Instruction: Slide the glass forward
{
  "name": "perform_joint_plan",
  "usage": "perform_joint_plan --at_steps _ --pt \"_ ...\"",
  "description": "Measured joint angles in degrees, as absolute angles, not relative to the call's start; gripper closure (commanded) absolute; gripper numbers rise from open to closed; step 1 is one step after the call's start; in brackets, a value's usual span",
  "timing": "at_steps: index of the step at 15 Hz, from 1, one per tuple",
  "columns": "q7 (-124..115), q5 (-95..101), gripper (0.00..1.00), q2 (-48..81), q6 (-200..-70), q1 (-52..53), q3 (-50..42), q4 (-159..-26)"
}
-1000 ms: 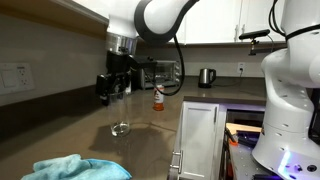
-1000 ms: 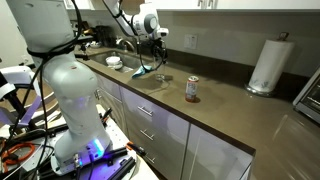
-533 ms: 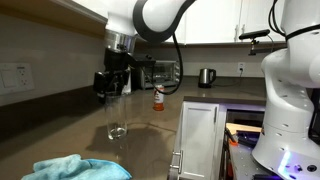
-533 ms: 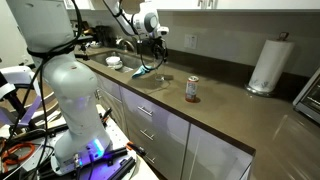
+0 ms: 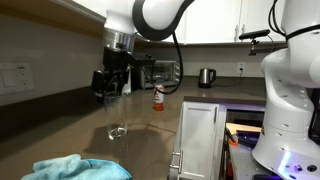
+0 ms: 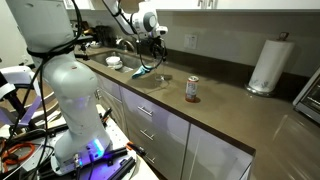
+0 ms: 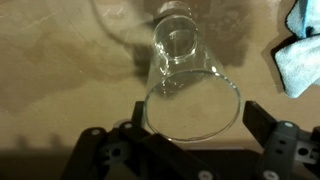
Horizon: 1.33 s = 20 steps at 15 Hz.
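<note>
The glass is tall, clear and colourless, and it stands upright on the brown countertop. My gripper hangs over its top in an exterior view. In the wrist view I look down into the glass, whose wide rim fills the middle. My gripper is open, with one black finger on each side of the rim and a small gap on both sides. Nothing is held. In an exterior view the gripper shows at the far end of the counter, where the glass is faint but can be made out.
A crumpled blue cloth lies near the glass, seen also in the wrist view as the cloth. A small orange-labelled can stands further along. A kettle and a paper towel roll sit on the counter.
The jaws have spread apart and let go of the glass, which stays standing in place. The arm has barely moved.
</note>
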<state>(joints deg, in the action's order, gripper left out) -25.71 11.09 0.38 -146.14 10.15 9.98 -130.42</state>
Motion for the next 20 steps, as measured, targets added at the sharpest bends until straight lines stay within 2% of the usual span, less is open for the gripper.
perform_joint_plan --at_steps 7,9,13,20 --pt "-25.79 11.06 0.00 0.19 -142.16 10.82 10.82 -129.26" --pt "-25.91 11.06 0.12 0.19 -141.62 10.83 11.11 -129.25" --pt "-26.11 10.96 0.00 0.19 -141.38 10.83 11.23 -129.30" --pt "-26.35 10.80 0.00 0.18 -141.38 10.83 11.23 -129.73"
